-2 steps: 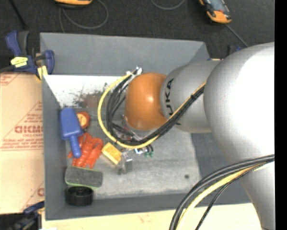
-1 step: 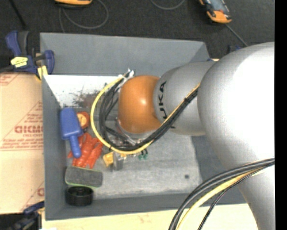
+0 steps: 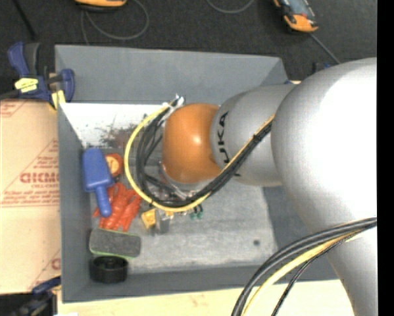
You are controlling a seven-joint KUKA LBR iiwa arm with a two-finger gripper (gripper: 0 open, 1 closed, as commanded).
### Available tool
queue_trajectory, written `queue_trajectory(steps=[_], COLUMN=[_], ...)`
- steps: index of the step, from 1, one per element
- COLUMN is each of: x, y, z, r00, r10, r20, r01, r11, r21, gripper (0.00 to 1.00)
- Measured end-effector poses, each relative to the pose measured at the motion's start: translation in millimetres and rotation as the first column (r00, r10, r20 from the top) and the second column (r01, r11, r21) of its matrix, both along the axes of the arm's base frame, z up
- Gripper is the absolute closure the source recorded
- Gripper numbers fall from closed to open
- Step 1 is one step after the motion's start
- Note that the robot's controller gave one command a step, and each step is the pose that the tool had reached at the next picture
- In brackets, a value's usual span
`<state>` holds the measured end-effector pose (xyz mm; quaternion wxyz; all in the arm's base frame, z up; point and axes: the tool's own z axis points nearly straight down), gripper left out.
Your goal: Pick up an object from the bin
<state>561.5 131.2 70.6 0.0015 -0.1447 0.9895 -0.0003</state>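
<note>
My gripper (image 3: 164,214) hangs low in the bin's left half, mostly hidden under the arm's orange cover and cables. Just left of it lies a ridged orange-red plastic thing (image 3: 122,210), and a small yellow piece (image 3: 147,220) sits right beside the gripper's lower end. A blue scoop-shaped toy (image 3: 95,173) lies farther left, its handle pointing down over the orange-red thing. Whether anything is held is hidden from this view.
A grey-green oblong block (image 3: 114,243) and a black round cap (image 3: 109,268) lie in the bin's lower left corner. A yellow-orange thing (image 3: 115,164) peeks out beside the blue toy. The big arm covers much of the bin's right side.
</note>
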Motion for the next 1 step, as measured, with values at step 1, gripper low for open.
queue_trajectory(steps=[1], x=[-7.0], y=[-1.9], z=[140.8], r00=[1.000], r10=[0.009], r20=[0.003], r01=[-0.009], r11=[1.000], r21=[0.000], gripper=[1.00])
